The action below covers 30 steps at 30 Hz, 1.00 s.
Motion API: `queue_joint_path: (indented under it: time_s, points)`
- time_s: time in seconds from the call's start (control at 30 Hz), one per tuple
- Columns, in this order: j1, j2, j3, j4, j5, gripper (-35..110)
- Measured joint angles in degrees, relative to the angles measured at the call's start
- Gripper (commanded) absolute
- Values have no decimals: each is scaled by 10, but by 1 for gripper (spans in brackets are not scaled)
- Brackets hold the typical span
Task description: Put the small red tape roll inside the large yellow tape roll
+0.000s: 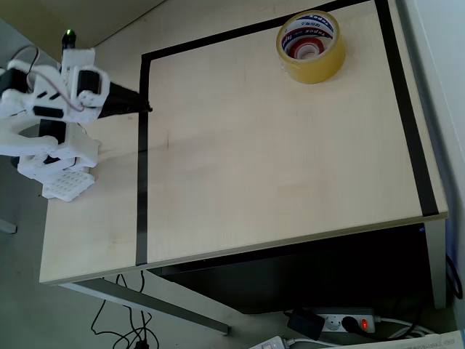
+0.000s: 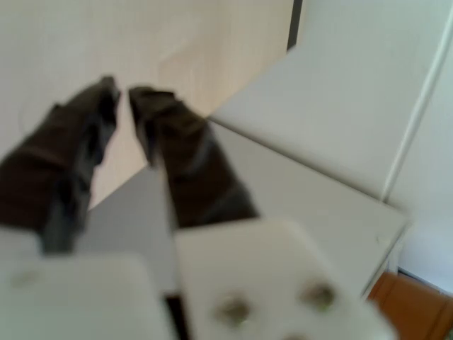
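claw (image 2: 122,93) nearly closed, holding nothing

You have a pale wood worktop (image 1: 276,167) stretching right of the end effector (image 1: 145,107), with black tape (image 1: 142,167) framing a rectangle on it. Below the front edge lie grey floor, a power strip (image 1: 341,321) with a lit red switch, and loose cables (image 1: 123,327).

Amber-yellow large yellow tape roll (image 1: 311,47) — red small red tape roll (image 1: 304,49); black gripper (image 2: 122,92).
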Motion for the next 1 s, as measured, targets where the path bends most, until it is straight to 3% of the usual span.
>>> queue_joint_path:
  time_s: [0.23,0.6,1.0]
  points:
    - [-25,192,116,64,0,0]
    - [-29,209,237,97,0,0]
    - [40,215,246,100,1,0]
